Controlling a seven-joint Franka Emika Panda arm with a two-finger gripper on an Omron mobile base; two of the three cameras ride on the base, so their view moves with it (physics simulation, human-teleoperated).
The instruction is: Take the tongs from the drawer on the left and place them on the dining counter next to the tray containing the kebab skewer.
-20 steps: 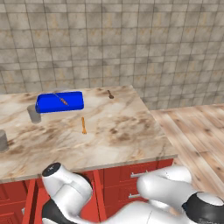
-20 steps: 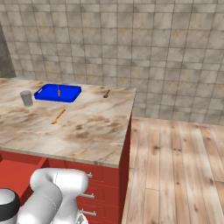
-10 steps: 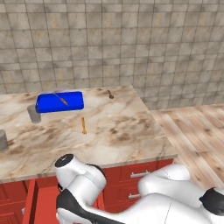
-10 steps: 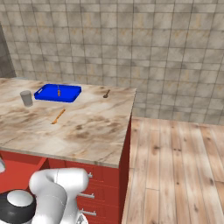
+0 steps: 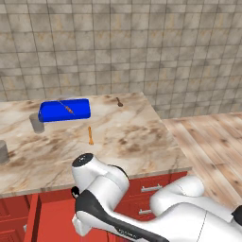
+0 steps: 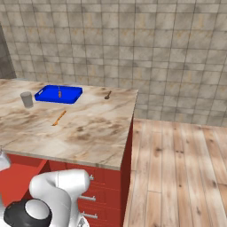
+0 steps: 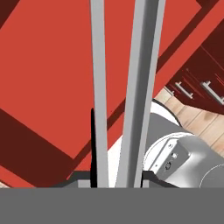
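Note:
In the hand view my gripper (image 7: 116, 177) is shut on the tongs (image 7: 133, 87). Their two silver-grey arms run straight up the picture from between the fingers. Behind them lies the red inside of the open drawer (image 7: 48, 65), which also shows at the lower left below the counter edge (image 5: 33, 220). The dining counter (image 5: 127, 139) (image 6: 93, 131) carries the blue tray (image 5: 49, 113) (image 6: 44, 95) at its far left. The kebab skewer (image 5: 66, 108) (image 6: 60, 93) lies in the tray. My arm bends low in front of the red cabinets.
A small orange utensil (image 5: 90, 135) (image 6: 59, 118) lies mid-counter. A grey cup (image 5: 37, 122) (image 6: 27, 99) stands by the tray, another (image 5: 3, 152) at the left edge. A brown wooden spoon (image 5: 119, 101) (image 6: 107, 95) lies near the back. Wooden floor (image 6: 177, 168) spreads to the right.
My arm's elbow has risen and swung rightward in front of the cabinets. The things on the counter have not moved and the gripper's hold is the same.

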